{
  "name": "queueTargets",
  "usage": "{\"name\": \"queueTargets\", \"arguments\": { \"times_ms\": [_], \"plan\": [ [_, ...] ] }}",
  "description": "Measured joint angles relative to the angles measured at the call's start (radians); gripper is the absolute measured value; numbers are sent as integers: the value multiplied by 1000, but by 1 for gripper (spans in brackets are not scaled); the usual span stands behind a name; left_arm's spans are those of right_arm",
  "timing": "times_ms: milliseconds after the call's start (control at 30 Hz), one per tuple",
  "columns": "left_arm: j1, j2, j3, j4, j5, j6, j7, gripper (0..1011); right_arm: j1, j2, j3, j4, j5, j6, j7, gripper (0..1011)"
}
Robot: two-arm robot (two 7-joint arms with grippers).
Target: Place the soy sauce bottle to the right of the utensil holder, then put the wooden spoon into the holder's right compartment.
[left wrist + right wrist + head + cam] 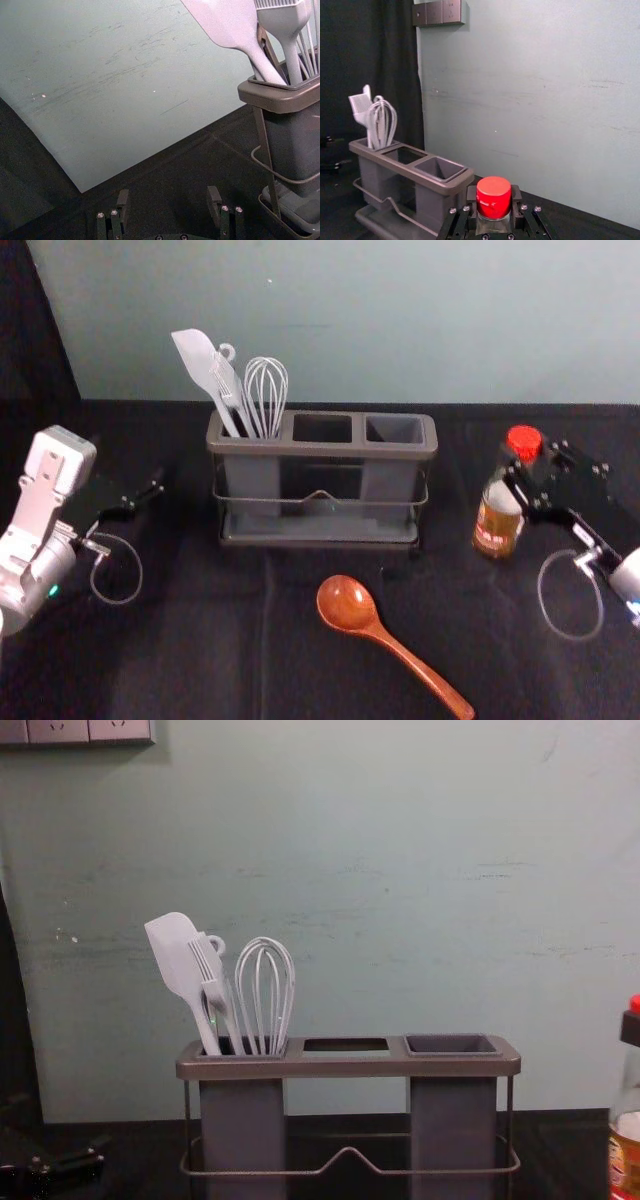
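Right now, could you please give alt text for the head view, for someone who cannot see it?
The right gripper holds a red-capped soy sauce bottle by its neck, to the right of a utensil holder with pale utensils in its left compartment. A wooden spoon lies in front; the left gripper is at left.

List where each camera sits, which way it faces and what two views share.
Left wrist: mounted there, facing the wall, with the open left pincer.
Right wrist: mounted there, facing the wall, with the right pincer shut on the soy sauce bottle.
Head: up high, looking forward and down; both pincers show.
Chest: low, looking forward; left pincer lower left, right pincer at right edge.
Head and chest share the utensil holder.
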Motion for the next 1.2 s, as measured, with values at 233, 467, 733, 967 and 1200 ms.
{"name": "queueTargets", "arguments": {
  "times_ms": [233,467,733,967,1200],
  "plan": [
    [0,0,0,0,0,0,0,1000,119,-42,-34,132,4,-6,34,385],
    [0,0,0,0,0,0,0,1000,199,-80,-63,232,20,-37,64,385],
    [0,0,0,0,0,0,0,1000,243,-110,-91,319,15,-89,82,385],
    [0,0,0,0,0,0,0,1000,257,-122,-96,353,13,-109,86,385],
    [0,0,0,0,0,0,0,1000,264,-130,-102,373,11,-113,90,385]
  ]
}}
